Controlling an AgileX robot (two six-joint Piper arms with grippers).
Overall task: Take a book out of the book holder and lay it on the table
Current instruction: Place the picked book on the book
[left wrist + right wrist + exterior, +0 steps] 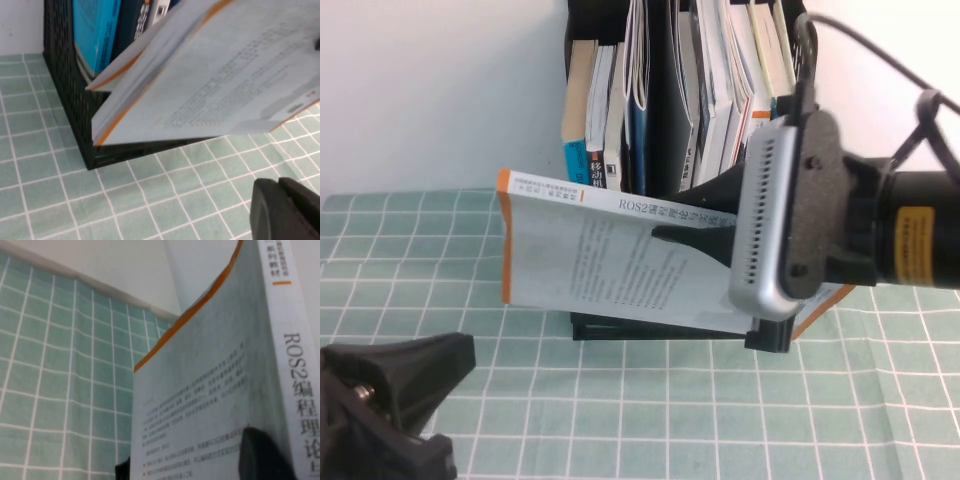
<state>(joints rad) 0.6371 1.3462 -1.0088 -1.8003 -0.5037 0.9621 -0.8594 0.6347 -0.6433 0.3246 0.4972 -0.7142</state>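
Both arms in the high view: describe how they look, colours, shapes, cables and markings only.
The right arm is black and cylindrical, bearing a yellow label and a silver, slotted camera housing; a dark cable loops above it. Its black right end effector has slim fingers. The left end effector, low left, is matte black and angular.

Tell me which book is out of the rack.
The white ROS2 book, held tilted above the table by the right gripper; others stand upright in the book holder. Left gripper is parked low.
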